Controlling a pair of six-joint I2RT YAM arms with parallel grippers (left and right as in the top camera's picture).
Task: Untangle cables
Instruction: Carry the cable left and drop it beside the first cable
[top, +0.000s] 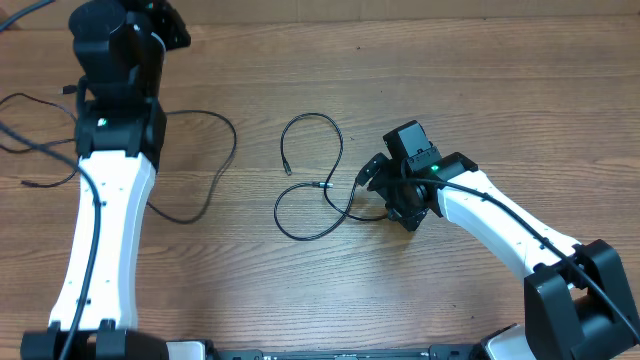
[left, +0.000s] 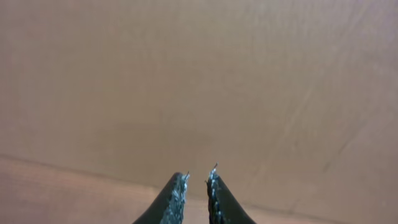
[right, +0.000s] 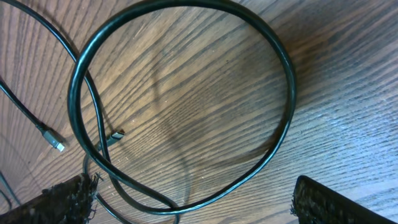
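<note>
A thin black cable (top: 335, 140) lies in loops at the table's middle, one end (top: 287, 170) on the left and a small plug (top: 325, 185) inside the lower loop. My right gripper (top: 388, 192) is low over its right end. In the right wrist view the fingers (right: 186, 202) are open wide, and a cable loop (right: 283, 62) crosses itself on the wood between them. A second black cable (top: 215, 180) lies at the left. My left gripper (top: 160, 25) is at the far left back. Its fingers (left: 198, 175) are nearly together, with nothing between them.
The left cable trails off the left edge (top: 10, 100) and passes under the left arm (top: 110, 200). Two small plug ends (right: 56, 143) lie on the wood, one left of the loop and one inside it, in the right wrist view. The left wrist view shows only a plain tan surface (left: 199, 74).
</note>
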